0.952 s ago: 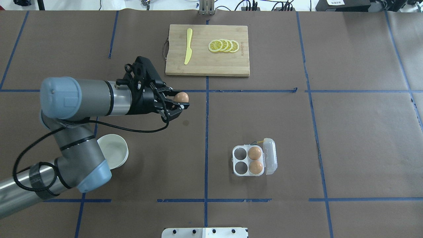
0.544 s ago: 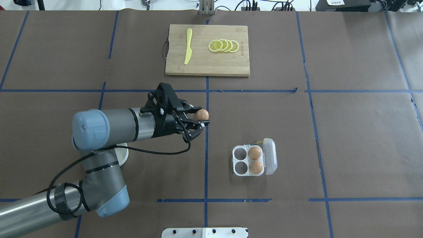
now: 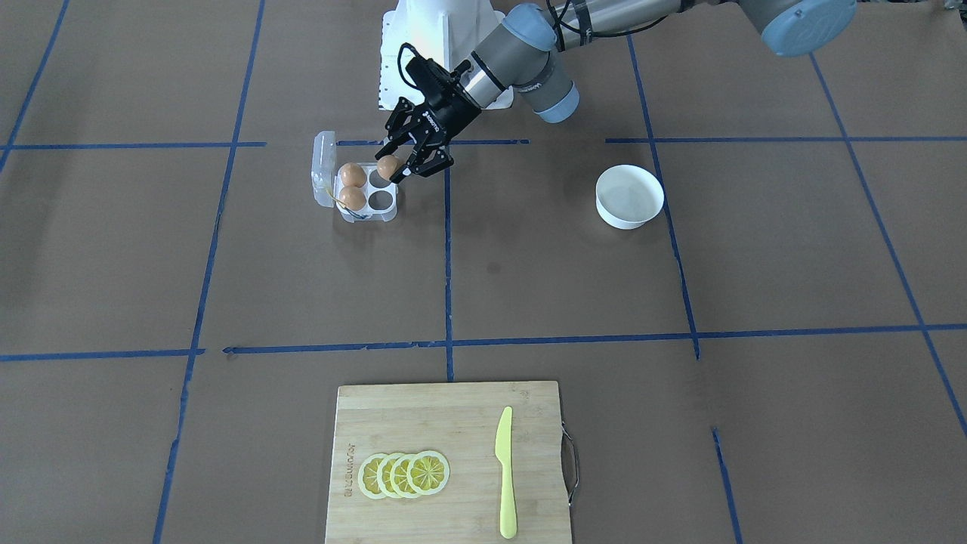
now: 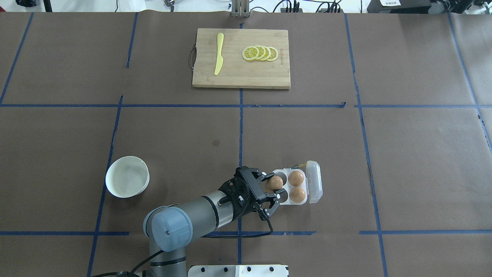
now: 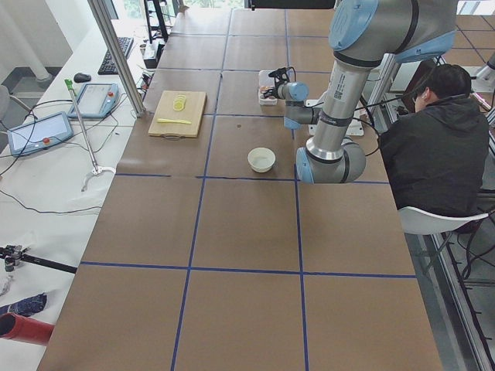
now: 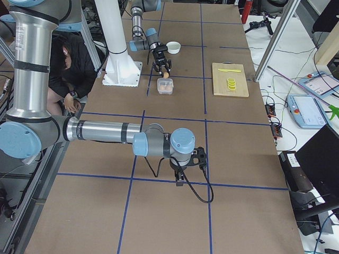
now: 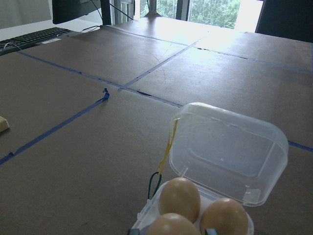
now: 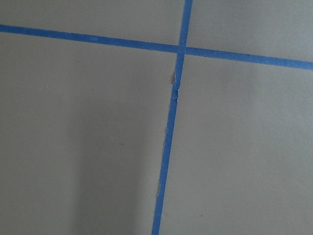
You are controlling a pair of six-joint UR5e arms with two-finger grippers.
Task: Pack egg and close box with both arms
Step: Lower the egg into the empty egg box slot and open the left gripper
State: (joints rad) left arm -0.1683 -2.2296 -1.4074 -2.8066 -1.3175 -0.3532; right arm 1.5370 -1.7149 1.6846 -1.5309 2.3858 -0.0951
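My left gripper (image 4: pixel 272 189) is shut on the orange-brown egg (image 4: pixel 275 182) and holds it over the far-left cell of the clear plastic box (image 4: pixel 289 203). Two other brown eggs (image 4: pixel 296 178) sit in the box's right-hand cells. The near-left cell is empty. The clear lid (image 4: pixel 313 181) stands open on the right side. In the front-facing view the left gripper (image 3: pixel 404 162) holds the egg (image 3: pixel 387 168) just above the box (image 3: pixel 370 219). The left wrist view shows the lid (image 7: pixel 227 152) and the eggs close up. My right gripper (image 6: pixel 181 179) shows only in the exterior right view, low over the table; I cannot tell whether it is open or closed.
A white bowl (image 4: pixel 127 177) stands empty to the left of the left arm. A wooden cutting board (image 4: pixel 241 75) at the far middle carries a yellow knife (image 4: pixel 219 54) and lemon slices (image 4: pixel 260 53). Blue tape lines cross the brown table cover.
My left arm has swung from the table's middle left toward the near side and right, carrying the egg to the box. The bowl, partly hidden before, is now uncovered.
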